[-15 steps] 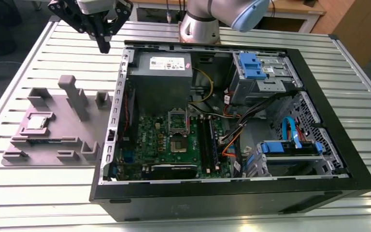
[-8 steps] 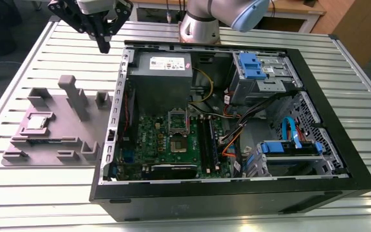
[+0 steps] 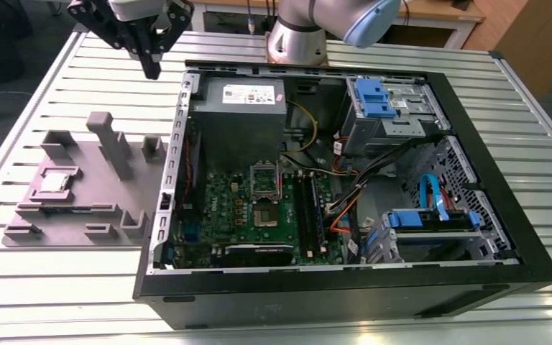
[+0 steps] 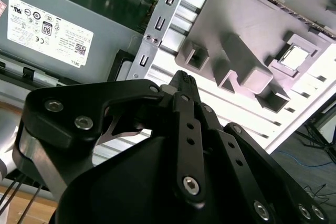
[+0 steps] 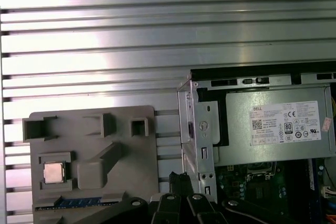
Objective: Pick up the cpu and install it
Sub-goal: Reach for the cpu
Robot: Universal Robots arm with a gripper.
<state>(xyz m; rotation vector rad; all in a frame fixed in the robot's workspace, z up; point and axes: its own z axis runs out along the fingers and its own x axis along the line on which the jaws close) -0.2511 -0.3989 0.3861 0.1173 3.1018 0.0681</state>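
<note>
Robotics laboratory or test workshop. A slatted aluminium table carries the base of a robot arm, an opened desktop computer case with its motherboard exposed, and a grey moulded fixture plate seating the cpu and a memory module in shaped recesses; a wood-topped workbench and a wooden cabinet stand behind the table, at the exterior view's top edge

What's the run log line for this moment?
stage: pre-pick | gripper: shut, empty, raised over table beside computer case corner | cpu: seated in grey fixture, not yet grasped
</note>
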